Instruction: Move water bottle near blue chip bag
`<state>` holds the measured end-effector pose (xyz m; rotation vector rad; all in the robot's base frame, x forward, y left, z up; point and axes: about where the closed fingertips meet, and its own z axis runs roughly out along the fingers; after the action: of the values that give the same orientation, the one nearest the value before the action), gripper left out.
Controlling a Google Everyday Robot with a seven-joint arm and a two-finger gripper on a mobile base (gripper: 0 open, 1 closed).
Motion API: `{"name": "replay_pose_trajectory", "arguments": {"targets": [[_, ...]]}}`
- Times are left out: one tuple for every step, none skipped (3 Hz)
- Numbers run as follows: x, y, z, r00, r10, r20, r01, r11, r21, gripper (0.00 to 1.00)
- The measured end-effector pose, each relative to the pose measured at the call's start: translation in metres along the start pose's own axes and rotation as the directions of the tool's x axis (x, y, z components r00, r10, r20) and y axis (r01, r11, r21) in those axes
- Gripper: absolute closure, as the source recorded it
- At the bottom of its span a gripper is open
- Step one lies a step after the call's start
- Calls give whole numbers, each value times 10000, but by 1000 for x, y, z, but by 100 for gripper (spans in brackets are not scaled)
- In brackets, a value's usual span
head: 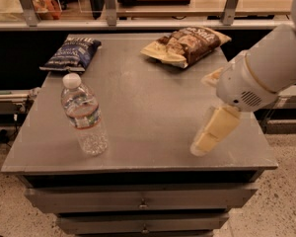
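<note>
A gray metal table [153,102] with a flat, square top was seen. Drawers [143,200] were set under the top at the front. Three things were placed on the table. The water bottle [84,115] was stood upright near the front left corner, with its white cap on top. The blue chip bag [73,53] was laid flat at the back left corner, apart from the bottle. A brown chip bag [187,44] was laid near the back edge, right of the middle. The hand [212,132] was held low over the front right part of the table, well apart from all three things. Whether the table was touched by it could not be told.
</note>
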<state>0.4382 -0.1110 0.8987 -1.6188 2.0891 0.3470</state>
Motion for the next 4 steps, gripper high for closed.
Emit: {"name": "replay_pose_trajectory", "arguments": {"targets": [[-54, 18, 56, 9810, 135, 1935, 54, 9953, -970, 0], [-130, 22, 84, 9031, 139, 4292, 534, 9881, -1443, 0], [-172, 27, 90, 8330, 48, 5533, 868, 9864, -1393, 0], [-193, 27, 90, 7852, 125, 6191, 785, 9897, -1196, 0]]}}
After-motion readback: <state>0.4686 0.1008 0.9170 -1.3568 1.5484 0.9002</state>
